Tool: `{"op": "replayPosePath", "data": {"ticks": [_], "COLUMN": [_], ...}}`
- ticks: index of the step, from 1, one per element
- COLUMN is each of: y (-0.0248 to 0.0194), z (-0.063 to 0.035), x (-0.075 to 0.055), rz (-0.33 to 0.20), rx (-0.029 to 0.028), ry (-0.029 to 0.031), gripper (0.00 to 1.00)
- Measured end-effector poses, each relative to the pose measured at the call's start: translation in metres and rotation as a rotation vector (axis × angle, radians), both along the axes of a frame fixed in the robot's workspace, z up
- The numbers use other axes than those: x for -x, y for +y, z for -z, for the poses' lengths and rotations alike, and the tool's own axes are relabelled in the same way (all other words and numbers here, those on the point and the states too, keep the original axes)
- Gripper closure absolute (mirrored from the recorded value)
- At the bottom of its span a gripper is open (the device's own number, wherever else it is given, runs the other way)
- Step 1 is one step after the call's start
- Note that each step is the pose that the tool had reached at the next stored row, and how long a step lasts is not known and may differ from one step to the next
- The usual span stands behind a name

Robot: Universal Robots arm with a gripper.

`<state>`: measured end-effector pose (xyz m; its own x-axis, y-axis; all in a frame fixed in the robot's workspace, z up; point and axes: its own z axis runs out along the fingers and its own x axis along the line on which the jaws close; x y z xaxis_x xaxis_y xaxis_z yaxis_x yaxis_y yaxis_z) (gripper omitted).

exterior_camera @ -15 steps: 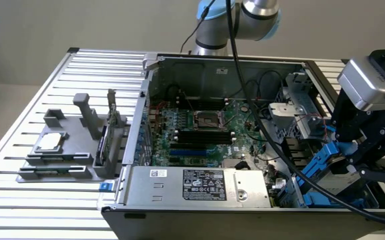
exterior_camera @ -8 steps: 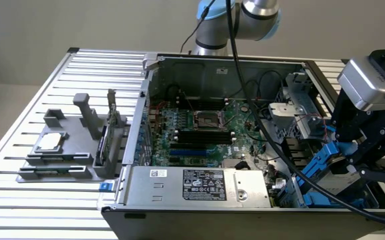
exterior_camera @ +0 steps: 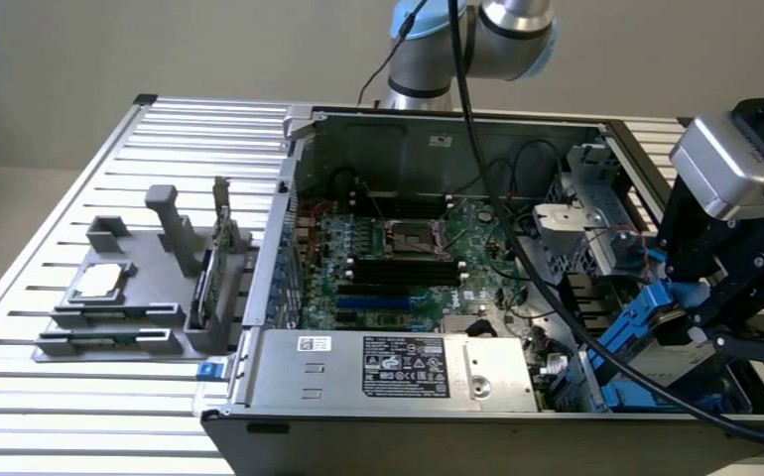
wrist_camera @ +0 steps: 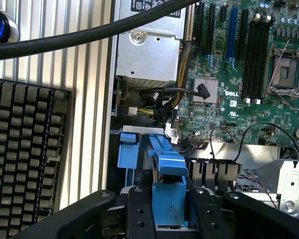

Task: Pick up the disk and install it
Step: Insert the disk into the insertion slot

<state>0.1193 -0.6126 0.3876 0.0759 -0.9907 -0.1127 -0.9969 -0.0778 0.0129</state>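
In the exterior view the disk (exterior_camera: 643,322), a silver-grey drive in blue carrier rails, stands on edge in the drive bay corner of the open computer case (exterior_camera: 355,372), at that view's right. My gripper (exterior_camera: 702,315) is shut on its upper end. In the wrist view the black fingers (wrist_camera: 139,211) flank the blue carrier of the disk (wrist_camera: 165,157), which points down into the case beside another blue bracket (wrist_camera: 127,150). The gripper (wrist_camera: 170,199) sits right over the bay.
A grey power supply (exterior_camera: 396,365) and the motherboard (exterior_camera: 402,253) fill the case. A grey fixture (exterior_camera: 131,297) on the slotted table holds a small silver chip (exterior_camera: 101,281) and a green card (exterior_camera: 226,236). A keyboard (wrist_camera: 20,149) lies outside the case. Black cables (exterior_camera: 541,297) cross above.
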Motion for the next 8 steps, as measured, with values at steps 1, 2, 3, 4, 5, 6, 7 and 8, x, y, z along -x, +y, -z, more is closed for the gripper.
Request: {"op": "replayPosePath", "data": {"ticks": [1, 2, 3, 4, 5, 6, 7, 8], "y": [0.0, 0.0, 0.0, 0.0, 0.0, 0.0, 0.0, 0.0], "z": [0.0, 0.0, 0.0, 0.0, 0.0, 0.0, 0.0, 0.0], "x": [0.0, 0.0, 0.0, 0.0, 0.0, 0.0, 0.0, 0.0], "rz": [0.0, 0.0, 0.0, 0.0, 0.0, 0.0, 0.0, 0.0], "rx": [-0.0001, -0.0001, 0.0, 0.0, 0.0, 0.0, 0.0, 0.0], "ry": [0.0, 0.0, 0.0, 0.0, 0.0, -0.0001, -0.0001, 0.0], "gripper": [0.68, 0.68, 0.68, 0.68, 0.68, 0.68, 0.68, 0.68]}}
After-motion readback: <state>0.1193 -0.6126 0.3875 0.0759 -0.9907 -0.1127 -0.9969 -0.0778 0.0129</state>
